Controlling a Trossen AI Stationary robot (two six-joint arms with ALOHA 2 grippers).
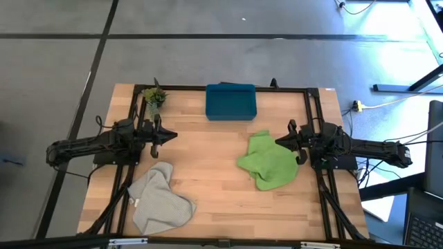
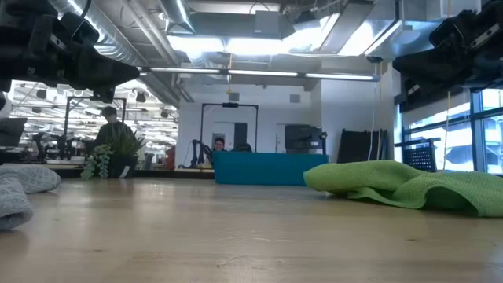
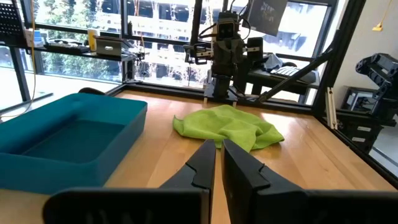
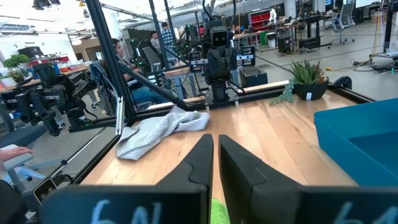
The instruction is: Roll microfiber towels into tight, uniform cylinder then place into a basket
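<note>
High view, left end effector (image 1: 170, 135): fingers pressed together, empty, above the table (image 1: 214, 180) at its left side.
High view, right end effector (image 1: 280, 142): fingers pressed together, empty, just beside the lime green towel (image 1: 268, 163).
High view, grey towel (image 1: 158, 199): crumpled, near front left corner.
High view, basket (image 1: 230, 102): teal, far edge, centre.
High view, plant sprig (image 1: 154, 97): far left corner.
Low view: green towel right, basket behind.
Left wrist view: basket and green towel ahead.
Right wrist view: grey towel and plant ahead.
</note>
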